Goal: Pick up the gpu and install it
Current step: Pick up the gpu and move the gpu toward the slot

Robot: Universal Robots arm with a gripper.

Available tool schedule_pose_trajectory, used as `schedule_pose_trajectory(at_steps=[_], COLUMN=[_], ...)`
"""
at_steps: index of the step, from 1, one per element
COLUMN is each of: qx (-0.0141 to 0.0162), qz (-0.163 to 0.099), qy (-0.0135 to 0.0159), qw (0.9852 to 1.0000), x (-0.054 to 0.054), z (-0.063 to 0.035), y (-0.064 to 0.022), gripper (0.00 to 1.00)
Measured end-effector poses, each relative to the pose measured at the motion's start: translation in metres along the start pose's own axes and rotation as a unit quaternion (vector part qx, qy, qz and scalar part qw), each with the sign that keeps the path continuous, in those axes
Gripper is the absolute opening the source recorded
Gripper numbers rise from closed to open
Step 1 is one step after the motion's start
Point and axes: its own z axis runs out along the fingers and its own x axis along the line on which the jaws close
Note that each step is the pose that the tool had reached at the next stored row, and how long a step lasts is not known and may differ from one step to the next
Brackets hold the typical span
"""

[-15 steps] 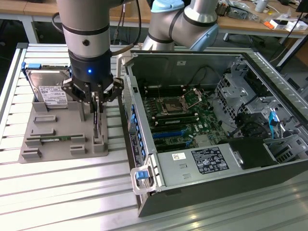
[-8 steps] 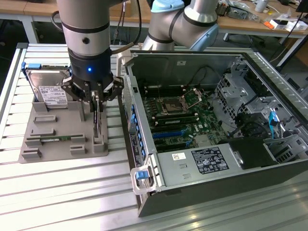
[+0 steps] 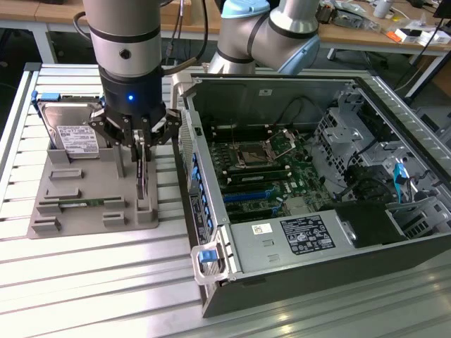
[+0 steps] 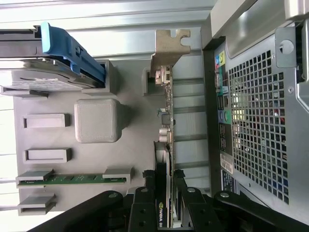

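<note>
Grey tray [image 3: 91, 184]: gpu [image 4: 166, 108] upright, clamped between jaws.

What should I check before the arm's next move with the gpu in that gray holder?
1. Gripper straddles the gpu, fingers against both faces: ok.
2. Gpu upright in the gray holder: ok.
3. Computer case open, blue slots empty: ok.
4. Memory stick lies apart from the gripper: ok.
5. Grip firm enough to lift: cannot tell.

Robotics lab: slatted aluminium table [image 3: 91, 282], cluttered wooden workbenches [image 3: 60, 12] behind.
</note>
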Motion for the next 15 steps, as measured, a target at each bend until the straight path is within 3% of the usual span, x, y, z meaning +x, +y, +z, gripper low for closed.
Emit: schedule_pose_trajectory(at_steps=[15], qx=[0.0001], qz=[0.000], qy=[0.0001], qw=[1.0000], x=[-0.0002], z=[-0.0090], y=[0.0001], gripper=[0.26])
